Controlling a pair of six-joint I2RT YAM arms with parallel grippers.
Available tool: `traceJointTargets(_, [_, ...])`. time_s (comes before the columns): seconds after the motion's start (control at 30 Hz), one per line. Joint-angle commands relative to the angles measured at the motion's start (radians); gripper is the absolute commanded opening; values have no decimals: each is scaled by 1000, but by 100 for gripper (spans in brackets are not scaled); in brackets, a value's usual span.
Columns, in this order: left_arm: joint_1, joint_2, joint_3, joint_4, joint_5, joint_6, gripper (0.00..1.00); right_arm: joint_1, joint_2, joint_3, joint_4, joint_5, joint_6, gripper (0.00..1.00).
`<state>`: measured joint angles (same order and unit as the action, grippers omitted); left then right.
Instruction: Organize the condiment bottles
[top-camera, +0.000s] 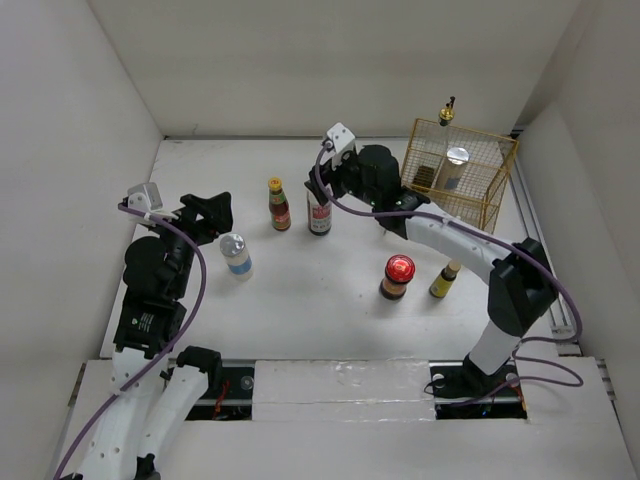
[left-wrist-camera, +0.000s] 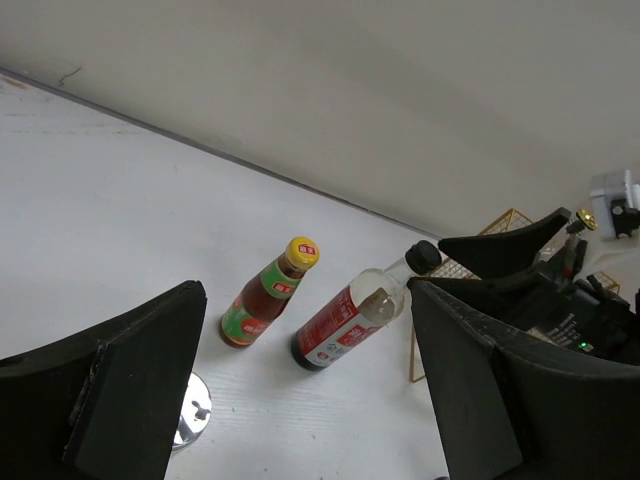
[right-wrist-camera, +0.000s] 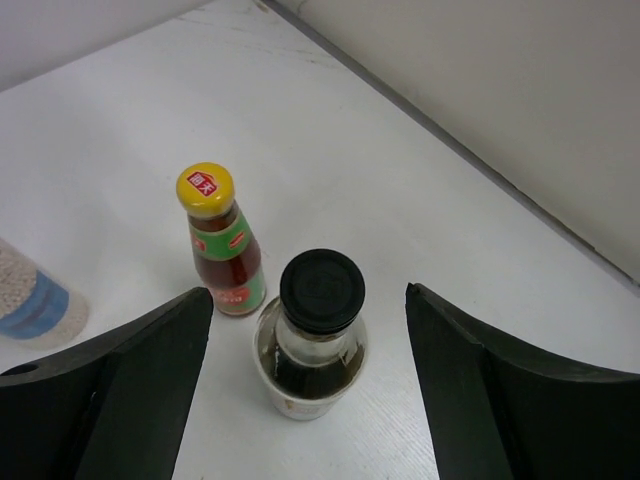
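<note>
While upright, silver-lidded bottle (top-camera: 456, 162) inside wire basket (top-camera: 484, 192).

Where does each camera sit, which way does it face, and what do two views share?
Top external: above and behind the bases, looking down on the table; left arm and right arm show.
Left wrist: high, facing the far wall past the yellow-capped bottle and black-capped bottle; left fingers frame it.
Right wrist: angled down over the black-capped bottle, between the right fingers.
Shared: both wrist views show these two bottles.
</note>
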<state>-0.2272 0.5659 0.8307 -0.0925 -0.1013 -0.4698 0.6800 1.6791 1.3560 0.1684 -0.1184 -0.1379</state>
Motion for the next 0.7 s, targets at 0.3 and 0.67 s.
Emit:
traceJointTargets(0.3, [2,-3,1,51,12,-3,79,-25,146,127,39,-43,52,41])
traceJointTargets(0.67, [2,6,1,51,12,-3,79,-129,-155,9,273,-135,166,9])
